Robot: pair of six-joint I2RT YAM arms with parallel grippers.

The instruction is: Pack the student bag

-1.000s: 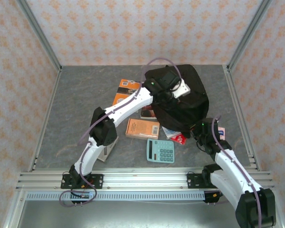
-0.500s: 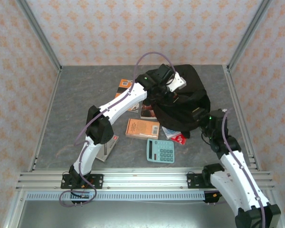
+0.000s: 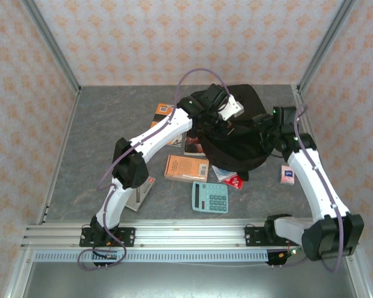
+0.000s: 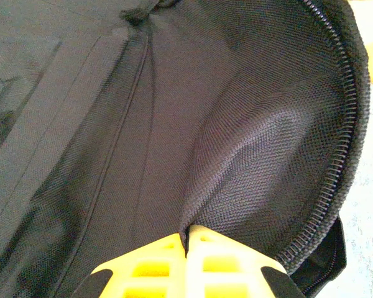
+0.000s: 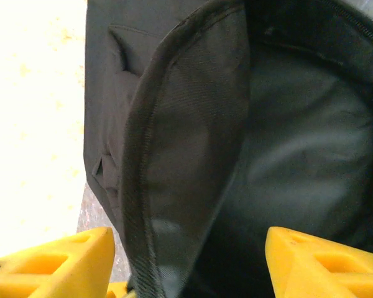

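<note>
Student bag (image 3: 242,149) fabric pinched by left gripper (image 4: 188,234), right gripper (image 5: 186,239) spread, seemingly straddling its edge

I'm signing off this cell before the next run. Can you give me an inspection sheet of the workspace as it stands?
Surface: grey stone-patterned tabletop, no spills seen.
Job's things: large black soft fabric student bag, back, just right of centre, zip open.
Clutter: orange book, teal calculator, small pink box, further books by the bag.
Tools: left tool shut on the bag's fabric; right tool open, flap edge between its fingers.
Cables: lilac cable arching over left arm, no snag seen.
Surroundings: floral-patterned walls, metal frame rails.
</note>
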